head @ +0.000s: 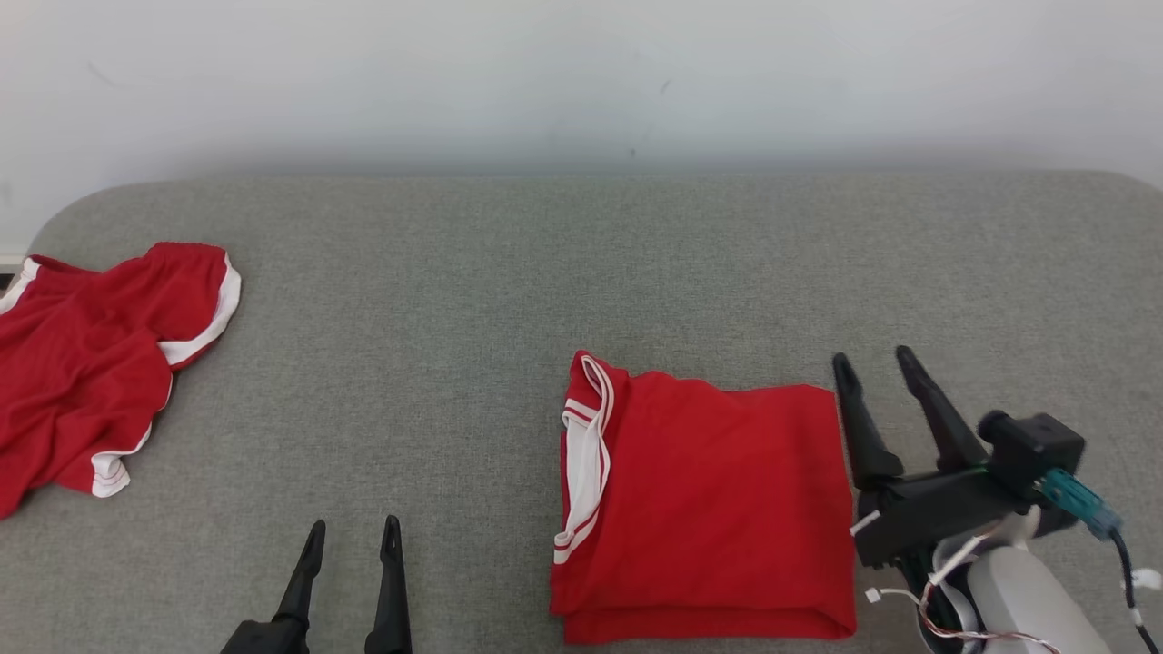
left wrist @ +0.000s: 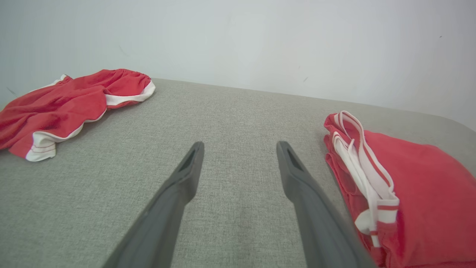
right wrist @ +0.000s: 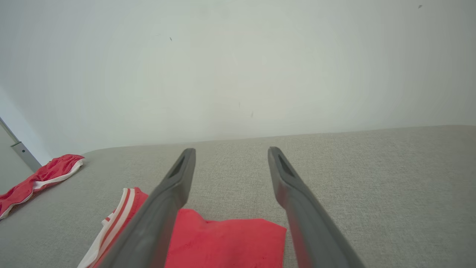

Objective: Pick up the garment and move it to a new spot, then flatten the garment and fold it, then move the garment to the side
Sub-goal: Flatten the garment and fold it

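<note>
Crumpled garment (head: 91,363): far left of the grey surface (head: 581,263). Red with white trim, bunched, unfolded, well apart from both grippers. I judge it is not the piece in hand.

Left gripper (head: 355,523): low, left of centre. Fingers spread, with only bare surface between them, so it holds nothing. It sits between the two garments, I judge to keep out of the way.

Folded garment (head: 718,509): the task's piece, right of centre. It is a neat red rectangle with its layers stacked and white-striped trim along its left edge, lying flat on the surface. The fold looks done. I read its spot toward the right as the "to the side" step, at or near its end.

Right gripper (head: 872,356): just beside the Folded garment's right edge. Fingers spread, nothing between them. I cannot tell whether the near finger brushes the cloth. The right wrist view puts the garment's corner below the fingers.

Holders: I can make out no bin or tray. The grey surface bears both garments, against a pale wall (head: 581,82).

Risk: a sideways sweep of the right arm could snag the top layer, so I want a straight lift-off.
</note>
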